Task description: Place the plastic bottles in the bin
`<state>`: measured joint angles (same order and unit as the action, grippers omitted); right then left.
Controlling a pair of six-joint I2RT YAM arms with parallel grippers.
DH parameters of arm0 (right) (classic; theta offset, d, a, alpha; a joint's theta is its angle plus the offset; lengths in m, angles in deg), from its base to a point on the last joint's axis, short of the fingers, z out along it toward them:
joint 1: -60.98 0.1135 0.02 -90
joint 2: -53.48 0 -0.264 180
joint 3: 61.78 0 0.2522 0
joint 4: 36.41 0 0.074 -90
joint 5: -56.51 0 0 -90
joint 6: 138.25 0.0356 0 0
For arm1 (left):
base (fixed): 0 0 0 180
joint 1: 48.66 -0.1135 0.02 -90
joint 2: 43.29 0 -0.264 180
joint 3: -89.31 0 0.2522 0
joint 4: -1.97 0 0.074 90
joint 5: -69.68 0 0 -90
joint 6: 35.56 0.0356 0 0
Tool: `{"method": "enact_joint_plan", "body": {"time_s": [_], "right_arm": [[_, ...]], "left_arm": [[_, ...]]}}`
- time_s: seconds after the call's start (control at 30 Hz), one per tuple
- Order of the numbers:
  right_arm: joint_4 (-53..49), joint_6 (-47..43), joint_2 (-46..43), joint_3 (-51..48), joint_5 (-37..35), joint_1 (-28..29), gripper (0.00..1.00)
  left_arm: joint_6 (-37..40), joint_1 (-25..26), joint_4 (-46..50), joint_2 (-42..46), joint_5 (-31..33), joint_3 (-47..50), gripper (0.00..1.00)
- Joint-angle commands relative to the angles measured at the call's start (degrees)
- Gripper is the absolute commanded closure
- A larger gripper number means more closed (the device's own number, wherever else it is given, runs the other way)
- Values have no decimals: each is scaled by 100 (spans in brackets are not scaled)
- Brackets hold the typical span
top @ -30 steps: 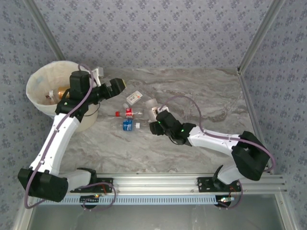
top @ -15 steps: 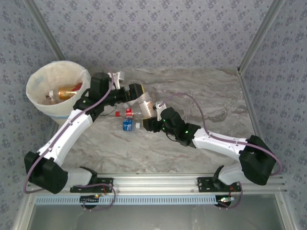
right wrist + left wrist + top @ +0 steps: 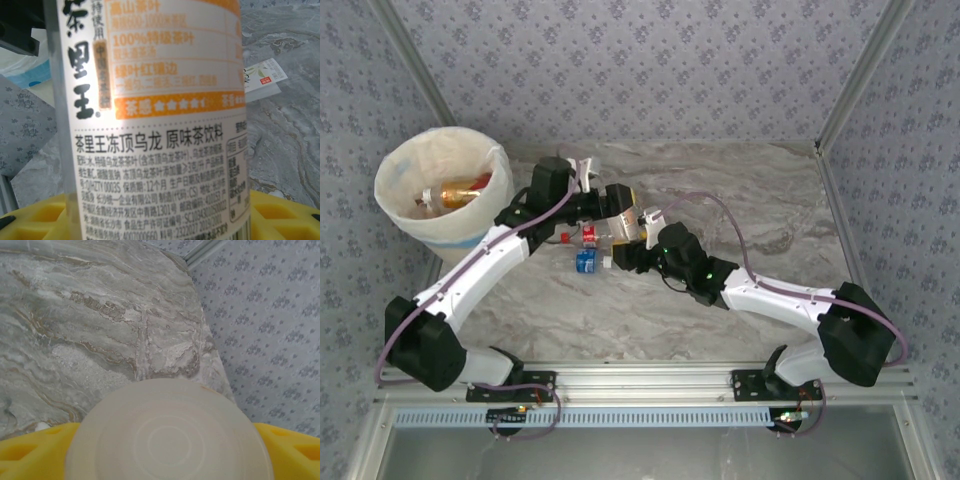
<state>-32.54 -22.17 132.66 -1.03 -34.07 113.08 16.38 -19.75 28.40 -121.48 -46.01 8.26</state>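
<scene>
The right claw (image 3: 159, 220) grips the tea bottle (image 3: 150, 125) just right of the bin (image 3: 440, 236); the left claw (image 3: 165, 452) brackets its end, clamped or not I cannot tell. Right should release only once left holds firm.

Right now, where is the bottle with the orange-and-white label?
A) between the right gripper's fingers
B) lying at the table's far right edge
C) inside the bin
A: the right wrist view shows the bottle set between the yellow fingers of the right gripper, with the table behind it.
</scene>
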Motion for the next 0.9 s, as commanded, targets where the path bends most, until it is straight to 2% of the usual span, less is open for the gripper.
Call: {"method": "enact_joint_plan", "body": {"time_s": [0.0, 0.17, 0.33, 0.53, 0.6, 0.67, 0.73, 0.87], "right_arm": [[256, 54, 36, 175, 65, -23, 93], [269, 30, 53, 232, 97, -28, 86], [113, 2, 55, 316, 87, -39, 58], [-41, -83, 14, 383, 109, -50, 39], [-183, -164, -14, 425, 34, -50, 32], [-352, -388, -78, 448, -47, -55, 23], [-399, -573, -220, 373, -218, -50, 0], [-465, -796, -517, 216, -507, -71, 0]], "left_arm": [[-21, 35, -338, -99, 32, 43, 27], [0, 38, -416, -79, 2, 92, 45], [141, 39, -365, -86, -128, -11, 68], [185, 42, -137, -86, 39, -140, 95], [237, 33, -62, -60, 128, -180, 100], [330, 28, 43, -8, 213, -264, 100], [469, 30, 213, 55, 370, -400, 100], [696, 6, 546, 183, 722, -652, 100]]}}
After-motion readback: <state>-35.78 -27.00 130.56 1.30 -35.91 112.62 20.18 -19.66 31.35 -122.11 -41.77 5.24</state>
